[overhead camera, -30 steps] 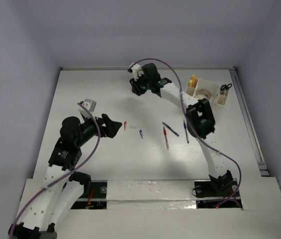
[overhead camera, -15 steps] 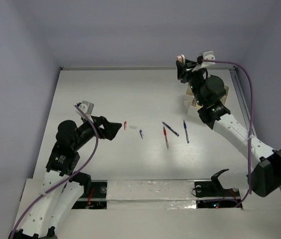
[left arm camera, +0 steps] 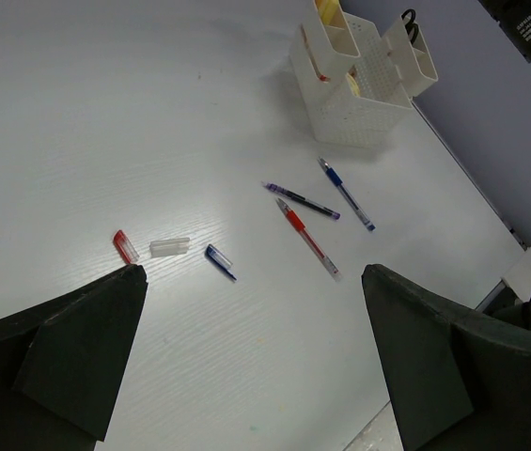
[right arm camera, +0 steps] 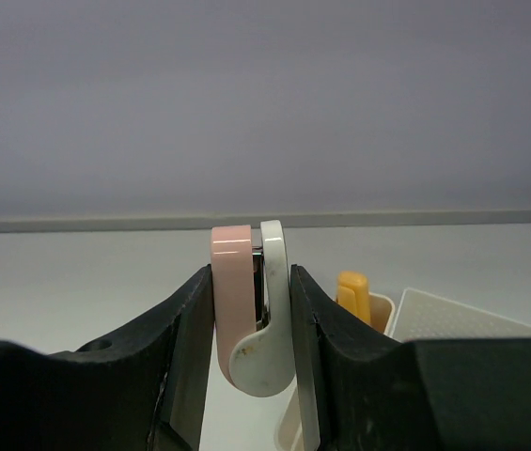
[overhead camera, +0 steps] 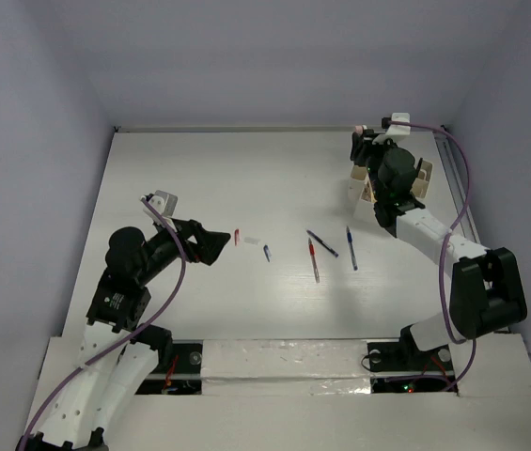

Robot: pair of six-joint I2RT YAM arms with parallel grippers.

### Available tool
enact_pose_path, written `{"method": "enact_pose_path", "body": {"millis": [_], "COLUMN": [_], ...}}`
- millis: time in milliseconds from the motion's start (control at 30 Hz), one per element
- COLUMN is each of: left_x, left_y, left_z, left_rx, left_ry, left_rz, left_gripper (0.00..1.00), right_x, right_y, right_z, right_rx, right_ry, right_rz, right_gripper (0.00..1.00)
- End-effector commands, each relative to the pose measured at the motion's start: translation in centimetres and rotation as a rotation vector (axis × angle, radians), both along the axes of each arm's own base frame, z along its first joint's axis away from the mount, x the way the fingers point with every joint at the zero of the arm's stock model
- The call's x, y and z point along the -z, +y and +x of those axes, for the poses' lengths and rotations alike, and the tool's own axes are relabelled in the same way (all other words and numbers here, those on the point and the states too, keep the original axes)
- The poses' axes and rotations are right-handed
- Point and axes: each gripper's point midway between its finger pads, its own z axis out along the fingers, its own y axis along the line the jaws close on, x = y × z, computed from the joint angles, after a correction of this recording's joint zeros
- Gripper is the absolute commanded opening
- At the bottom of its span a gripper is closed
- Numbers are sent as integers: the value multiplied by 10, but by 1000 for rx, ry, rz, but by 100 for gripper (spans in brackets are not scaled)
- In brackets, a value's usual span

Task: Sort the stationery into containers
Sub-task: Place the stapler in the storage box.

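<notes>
Your right tool (right arm camera: 251, 274), grasping the pink block (right arm camera: 235, 319), has swung across to the organizer (right arm camera: 444, 315); release it there. Left tool (left arm camera: 253, 271) stays released.

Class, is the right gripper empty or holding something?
Holding. The right gripper is shut on a pink-and-white item, squeezed between its fingers.

A robotics lab test cell: a white table (overhead camera: 199, 178) is boxed in behind and at both sides by plain lavender-grey walls (overhead camera: 274, 56), with a left robot arm (overhead camera: 133, 263) and right arm (overhead camera: 425, 230) bolted at its near edge, trailing purple cables (overhead camera: 425, 123)
</notes>
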Motion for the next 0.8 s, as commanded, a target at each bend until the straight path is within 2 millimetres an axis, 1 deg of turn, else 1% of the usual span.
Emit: {"method": "enact_pose_path", "body": {"millis": [0, 233, 267, 433, 467, 533, 567, 633, 667, 767], "left_x": [-12, -11, -11, -10, -10, -11, -11, -12, -11, -11], "left_y": [-4, -3, -3, -3, -3, -3, -3, -2, -2, -2], "left_z": [1, 2, 2, 3, 3, 2, 2, 2, 2, 2], "left_rx": [22, 21, 20, 15, 15, 16, 15, 13, 13, 13], "left_ry": [-59, -57, -56, -54, -53, -56, -57, -58, -57, -57], "left_rz": [-9, -7, -6, -5, -5, -6, -6, -7, -6, -6], "left_gripper": [99, 99, 99, 99, 99, 99, 99, 99, 99, 99], "right_x": [-19, 16, 22, 38, 42, 47, 50, 57, 60, 69], "right_y": [-9, -11, -15, -16, -21, -21, -26, -27, -32, -31], "right_z": [5, 7, 7, 7, 9, 10, 11, 14, 15, 16], "right_rx": [30, 49, 56, 64, 79, 80, 89, 98, 112, 109], "right_ry": [-110, -51, -40, -12, -6, 0, 2, 14, 20, 38], "right_rz": [52, 53, 51, 49, 46, 45, 44, 42, 43, 48], "right_gripper": [0, 0, 0, 0, 0, 0, 0, 0, 0, 0]}}
